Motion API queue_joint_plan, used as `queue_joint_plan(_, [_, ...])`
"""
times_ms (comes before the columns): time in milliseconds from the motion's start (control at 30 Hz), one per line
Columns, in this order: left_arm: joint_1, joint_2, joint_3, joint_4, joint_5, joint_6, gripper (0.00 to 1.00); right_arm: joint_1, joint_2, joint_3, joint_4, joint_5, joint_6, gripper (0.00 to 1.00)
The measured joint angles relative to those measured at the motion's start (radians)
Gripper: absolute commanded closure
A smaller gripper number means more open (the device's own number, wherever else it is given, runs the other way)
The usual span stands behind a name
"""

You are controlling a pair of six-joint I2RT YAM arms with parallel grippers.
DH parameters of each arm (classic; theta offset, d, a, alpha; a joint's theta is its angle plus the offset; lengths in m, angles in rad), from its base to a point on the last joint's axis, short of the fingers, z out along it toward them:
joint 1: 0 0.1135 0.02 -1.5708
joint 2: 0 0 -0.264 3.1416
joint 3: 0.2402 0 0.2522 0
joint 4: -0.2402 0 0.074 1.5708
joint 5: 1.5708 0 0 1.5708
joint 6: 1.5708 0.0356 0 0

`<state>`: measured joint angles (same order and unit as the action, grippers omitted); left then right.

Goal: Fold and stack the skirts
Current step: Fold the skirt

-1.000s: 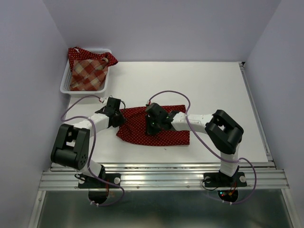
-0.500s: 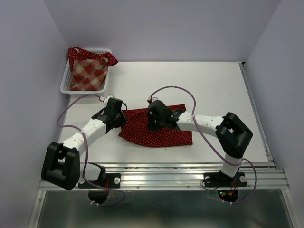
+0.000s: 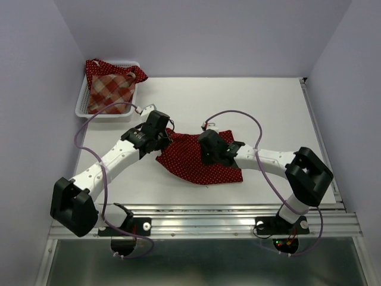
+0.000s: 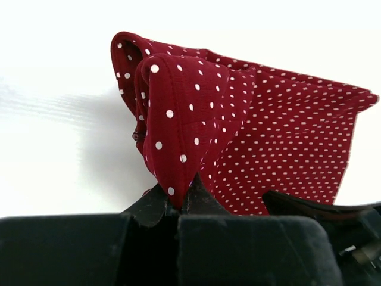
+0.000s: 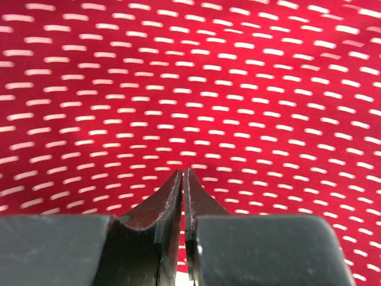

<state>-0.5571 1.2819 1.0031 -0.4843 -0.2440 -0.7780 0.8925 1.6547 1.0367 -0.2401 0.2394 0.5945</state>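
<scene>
Pinched shut, the left fingers (image 4: 149,210) held a bunched fold of the dotted skirt (image 3: 190,164), and the cloth stood out from their tips in a rounded, doubled-over hump. The right fingers (image 5: 156,210) were closed to a hairline with their tips against the same dotted cloth. I could not tell whether any of it was caught between them.

I counted three skirts. One was on the counter (image 3: 268,107). The other two were in the single white mesh basket (image 3: 80,111) at the far left corner: a red-and-tan plaid skirt (image 3: 110,94) lying on top, and a second dotted skirt (image 3: 95,67) bunched at the far end behind it.

All three were soft, limp cloth, the dotted pair dark red with tiny white spots.

On the counter the skirt lay between the two arms as a rough, flattened trapezoid. Its long axis ran from far left to near right, with the left end gathered up at the left fingers and the rest spread flat.
</scene>
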Motion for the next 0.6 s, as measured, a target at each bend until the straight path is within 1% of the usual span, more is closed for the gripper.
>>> queue_joint_plan(167, [-0.036, 0.055, 0.096, -0.041, -0.023, -0.002, 1.00, -0.102, -0.051, -0.081, -0.011, 0.006, 0.004, 0.90])
queue_joint_plan(300, [-0.082, 0.142, 0.193, -0.093, -0.048, -0.007, 1.00, -0.190, -0.102, -0.133, -0.004, -0.010, 0.002, 0.90])
queue_joint_plan(433, [-0.139, 0.245, 0.307, -0.134, -0.065, -0.011, 1.00, -0.218, -0.125, -0.177, 0.023, -0.057, -0.007, 0.90])
queue_joint_plan(600, [-0.195, 0.374, 0.439, -0.193, -0.089, -0.024, 1.00, -0.219, -0.121, -0.203, 0.090, -0.174, -0.020, 0.91])
